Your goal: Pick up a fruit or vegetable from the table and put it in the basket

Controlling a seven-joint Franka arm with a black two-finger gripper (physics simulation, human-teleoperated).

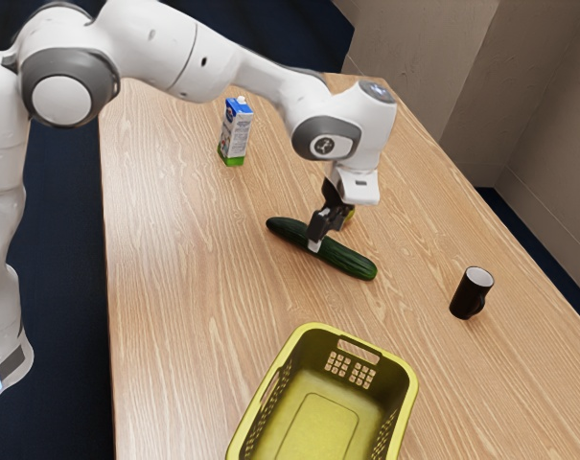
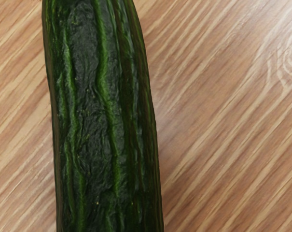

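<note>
A long dark green cucumber [image 1: 347, 260] lies on the table in the exterior view. My gripper [image 1: 318, 238] is down at its middle part, pointing at the table and overlapping it. Whether it grips the cucumber cannot be made out, as the far side is hidden. Seen from the hand, the ridged cucumber [image 2: 104, 116] runs large and close beneath. The yellow-green basket [image 1: 407, 383] stands upright at the exterior view's bottom, apart from the cucumber.
A small yellowish object [image 1: 350, 213] is partly hidden behind the gripper. The black mug [image 1: 470, 293] stands toward the exterior view's right, and a blue, white and green carton [image 1: 235, 132] stands farther back. Bare wood [image 1: 194, 287] lies left of the cucumber in that view.
</note>
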